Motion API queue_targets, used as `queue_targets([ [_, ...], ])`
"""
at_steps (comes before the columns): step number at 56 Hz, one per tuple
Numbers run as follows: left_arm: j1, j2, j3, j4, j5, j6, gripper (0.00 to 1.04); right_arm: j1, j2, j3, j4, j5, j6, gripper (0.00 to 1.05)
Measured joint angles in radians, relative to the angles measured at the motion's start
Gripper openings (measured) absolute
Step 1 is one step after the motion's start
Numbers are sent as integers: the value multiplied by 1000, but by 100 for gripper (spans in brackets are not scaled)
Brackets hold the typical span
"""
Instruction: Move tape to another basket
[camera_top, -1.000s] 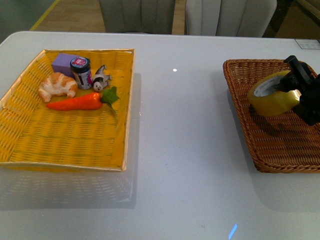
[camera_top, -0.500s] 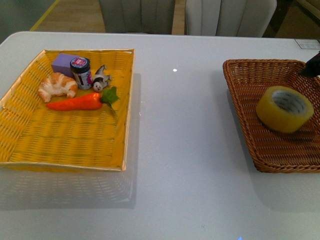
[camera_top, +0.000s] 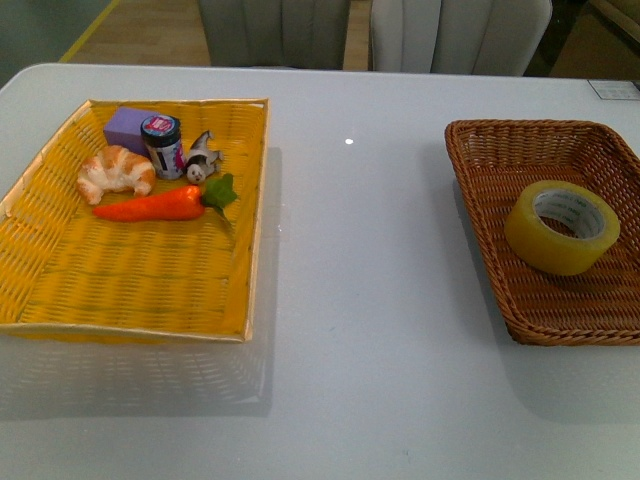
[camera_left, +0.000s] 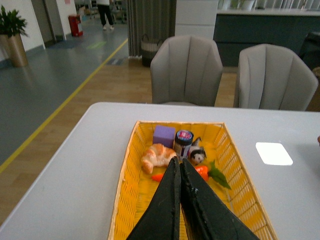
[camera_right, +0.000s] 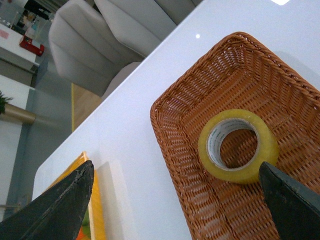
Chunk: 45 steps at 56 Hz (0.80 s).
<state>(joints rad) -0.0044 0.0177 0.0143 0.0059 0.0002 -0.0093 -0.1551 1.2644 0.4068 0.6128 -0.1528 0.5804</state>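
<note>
Office lounge, upholstered chairs (camera_left: 186, 70), potted plant (camera_left: 12, 25), corridor (camera_left: 60, 70)

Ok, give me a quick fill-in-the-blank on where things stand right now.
1. The tape sits inside the ___ wicker basket.
2. The carrot lies in the ___ tray, beside the croissant.
3. The left gripper is ___.
4. The right gripper is ___ and holds nothing.
Missing words: brown; yellow; shut; open.
</note>
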Motion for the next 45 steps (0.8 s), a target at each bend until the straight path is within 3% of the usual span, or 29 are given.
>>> queue_targets([
  [6, 0, -1, 0, -6, -2, 0, 2, 24, -47, -115, 280, 27, -296, 71],
  [11, 0, -2, 0, -6, 0, 0, 2, 44, -103, -170, 303, 39, -461, 55],
  [23, 0, -2, 0, -6, 0, 0, 2, 74, -238, -263, 254, 76, -554, 18],
  [28, 0, -2, 0, -6, 0, 0, 2, 130, -310, -296, 217, 143, -561, 1],
  [45, 0, -2, 0, -6, 0, 0, 2, 153, -465, -383, 146, 152, -574, 2],
])
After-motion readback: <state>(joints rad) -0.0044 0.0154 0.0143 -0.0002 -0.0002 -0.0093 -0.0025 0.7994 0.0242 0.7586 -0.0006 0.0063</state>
